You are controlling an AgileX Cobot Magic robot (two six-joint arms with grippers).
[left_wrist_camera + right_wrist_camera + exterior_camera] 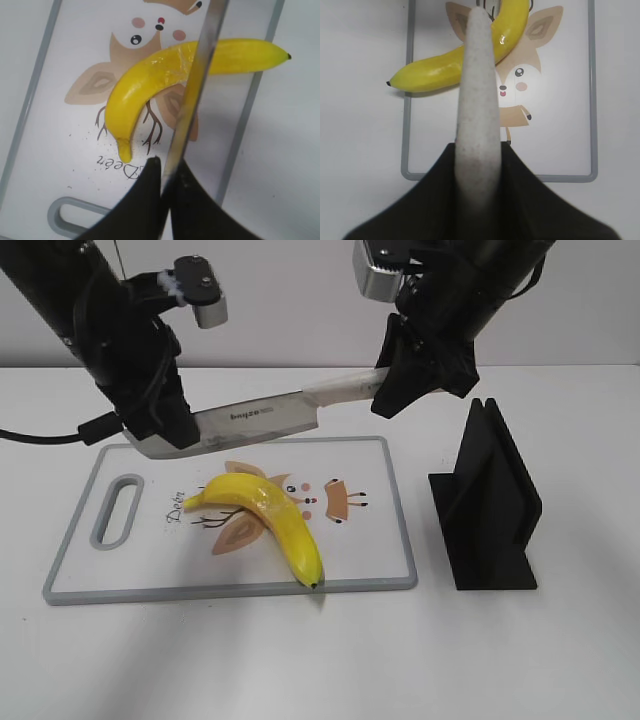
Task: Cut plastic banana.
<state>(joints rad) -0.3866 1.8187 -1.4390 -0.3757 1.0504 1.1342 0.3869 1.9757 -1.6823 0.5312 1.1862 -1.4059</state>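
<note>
White table [560, 660], pale grey wall [290, 300], soft even light

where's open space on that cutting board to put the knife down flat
The board has bare strips along its right edge, beyond the deer print, and along its front-left part between the handle slot and the banana. The middle is crowded by the banana, lying diagonally. The knife hangs above the back edge, held at both ends.

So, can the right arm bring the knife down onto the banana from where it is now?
Probably yes. The right pincer and left pincer hold the knife above the banana on the cutting board, and nothing lies between them.
</note>
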